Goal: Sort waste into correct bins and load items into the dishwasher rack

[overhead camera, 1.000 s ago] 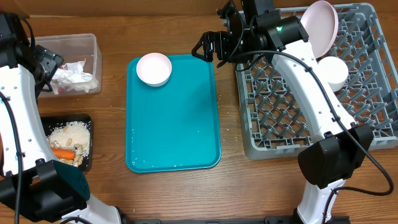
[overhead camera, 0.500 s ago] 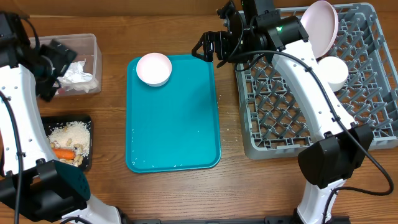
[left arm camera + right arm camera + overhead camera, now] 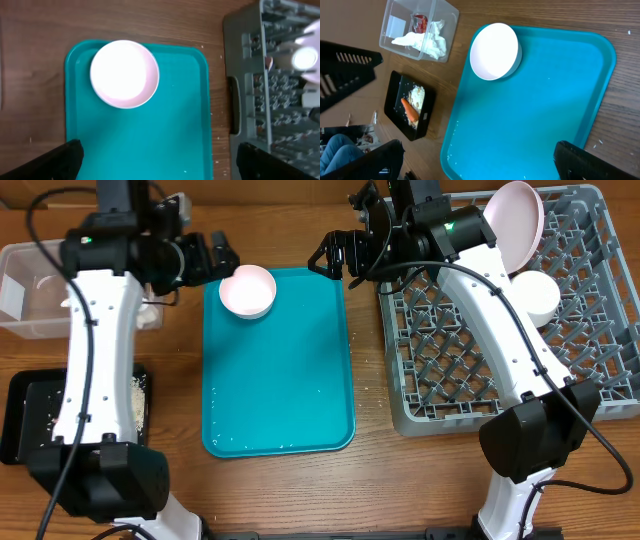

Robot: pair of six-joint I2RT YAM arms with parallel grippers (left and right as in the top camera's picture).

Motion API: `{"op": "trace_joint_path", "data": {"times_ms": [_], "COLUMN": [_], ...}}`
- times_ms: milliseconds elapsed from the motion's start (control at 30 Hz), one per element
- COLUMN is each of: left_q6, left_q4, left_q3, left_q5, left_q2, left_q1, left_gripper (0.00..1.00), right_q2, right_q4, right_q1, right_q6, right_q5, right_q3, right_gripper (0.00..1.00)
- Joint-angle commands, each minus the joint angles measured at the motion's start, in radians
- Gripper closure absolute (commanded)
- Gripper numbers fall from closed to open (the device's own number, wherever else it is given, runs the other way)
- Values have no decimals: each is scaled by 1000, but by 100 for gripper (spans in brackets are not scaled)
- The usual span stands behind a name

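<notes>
My left claw [image 3: 220, 258] and right claw [image 3: 326, 256] gape empty. Pink round plate [image 3: 515, 220] and white cup [image 3: 537, 295] sit in the grey pegged rack [image 3: 600, 395]; one small white bowl [image 3: 247, 290] remains unloaded.

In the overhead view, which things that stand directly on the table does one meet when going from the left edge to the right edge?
clear tub → teal tray → grey rack. The black tray lies in the same stretch as the tub, so it is left out.
</notes>
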Motion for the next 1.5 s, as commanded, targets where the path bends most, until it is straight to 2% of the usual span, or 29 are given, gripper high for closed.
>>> {"op": "trace_joint_path", "data": {"times_ms": [0, 100, 167, 333, 933, 1233, 1300, 1367, 1400, 1467], "left_q6": [93, 93, 96, 171, 168, 168, 169, 168, 168, 168], "left_q4": [22, 47, 57, 71, 77, 70, 68, 65, 59, 44], "left_q3": [5, 5, 5, 5, 5, 5, 5, 5, 5, 5], "left_q5": [-183, -327, -354, -353, -350, -335, -330, -315, -299, -277], "left_q2": [42, 81, 108, 180, 436, 494, 499, 499, 499, 499], "left_q1": [-84, -141, -166, -193, -187, -188, -188, -188, -189, -188], "left_gripper": [0, 0, 0, 0, 13, 14, 17, 26, 34, 39], "right_q2": [-30, -30, -30, -30, -30, -30, -30, -30, -30, -30], "right_q4": [3, 3, 3, 3, 3, 3, 3, 3, 3, 3], "right_q1": [-4, -4, -4, -4, -4, -4, -4, -4, -4, -4], "right_q6": [4, 4, 4, 4, 4, 4, 4, 4, 4, 4], "right_q5": [-8, -8, -8, -8, -8, -8, -8, -8, -8, -8], "right_q3": [29, 29, 29, 29, 29, 29, 29, 29, 29, 29], "right_gripper": [0, 0, 0, 0, 0, 0, 0, 0, 0, 0]}}
